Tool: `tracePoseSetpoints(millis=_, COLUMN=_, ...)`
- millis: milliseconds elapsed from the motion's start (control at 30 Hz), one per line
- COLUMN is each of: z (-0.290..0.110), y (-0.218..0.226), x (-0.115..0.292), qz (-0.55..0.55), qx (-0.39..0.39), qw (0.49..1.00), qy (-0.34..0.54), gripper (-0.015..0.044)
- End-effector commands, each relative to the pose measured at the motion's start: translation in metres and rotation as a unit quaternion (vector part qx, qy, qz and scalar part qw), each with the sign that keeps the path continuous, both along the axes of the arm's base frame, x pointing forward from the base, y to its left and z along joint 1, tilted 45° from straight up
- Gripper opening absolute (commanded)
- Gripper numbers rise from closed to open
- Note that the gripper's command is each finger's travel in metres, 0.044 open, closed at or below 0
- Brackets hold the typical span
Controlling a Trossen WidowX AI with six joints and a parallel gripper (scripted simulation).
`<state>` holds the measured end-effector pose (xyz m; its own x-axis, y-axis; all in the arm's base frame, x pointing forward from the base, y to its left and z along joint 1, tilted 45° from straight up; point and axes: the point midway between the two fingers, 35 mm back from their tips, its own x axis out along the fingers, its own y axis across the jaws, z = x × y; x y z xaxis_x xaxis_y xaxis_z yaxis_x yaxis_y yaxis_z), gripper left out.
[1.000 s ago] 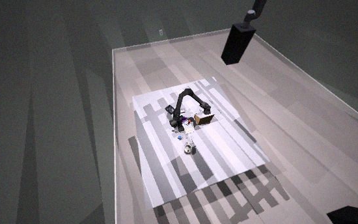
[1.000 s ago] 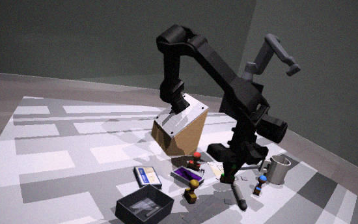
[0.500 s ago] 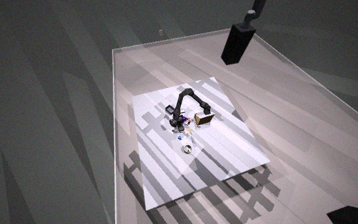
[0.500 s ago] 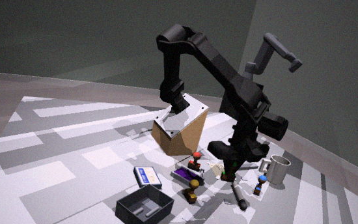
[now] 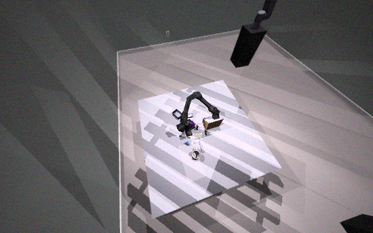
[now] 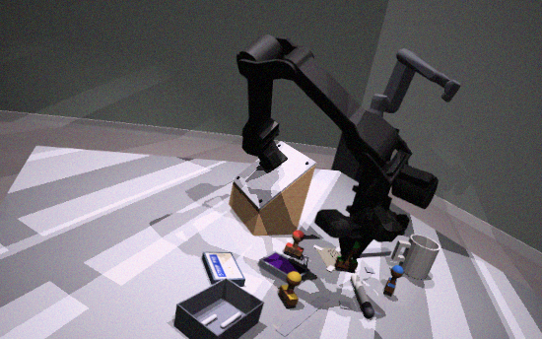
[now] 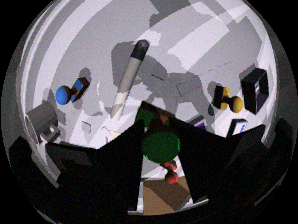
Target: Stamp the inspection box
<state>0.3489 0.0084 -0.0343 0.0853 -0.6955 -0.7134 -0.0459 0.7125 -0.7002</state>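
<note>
The arm [image 6: 315,89] folds down from its tan block mount [image 6: 273,207] near the middle of the desk [image 6: 118,207] and points its jaws straight down, clenched on the green-knobbed PASS stamp [image 6: 351,256]. In the exterior view the stamp's wooden base sits at the small cream card [image 6: 329,256], low enough that I cannot tell whether it touches the paper or hangs just above it. The wrist view looks down over the green knob [image 7: 161,144] between the two dark fingers, with a patch of the tan block mount below it. Just beside the card, toward the block mount, stands a red-knobbed stamp [image 6: 296,243], and next to that lies the ink pad [image 6: 283,263] with its purple surface in a dark tray. A yellow-knobbed stamp [image 6: 291,288] stands nearer the front edge of the desk, and a blue-knobbed stamp [image 6: 393,280] stands on the far side of the card, close to a white mug [image 6: 421,256]. A marker pen [image 6: 362,298] with a dark cap lies between the yellow and blue stamps, toward the front edge. A blue-and-white booklet [image 6: 223,266] lies flat beside the ink pad, and a dark open box [image 6: 219,312] holding two small white sticks sits closest to the front edge.
</note>
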Motion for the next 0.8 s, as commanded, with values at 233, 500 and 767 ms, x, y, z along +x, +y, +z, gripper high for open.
tracePoseSetpoints(millis=233, z=0.0042, y=0.0042, x=-0.0009, qz=-0.002, qx=0.002, qw=1.0, qy=-0.001, gripper=0.0)
tracePoseSetpoints(millis=500, z=0.0071, y=0.0068, x=-0.0015, qz=-0.002, qx=0.002, qw=1.0, qy=0.0, gripper=0.0)
tracePoseSetpoints(millis=767, z=0.01, y=0.0095, x=-0.0022, qz=-0.002, qx=0.002, qw=1.0, qy=0.0, gripper=0.0)
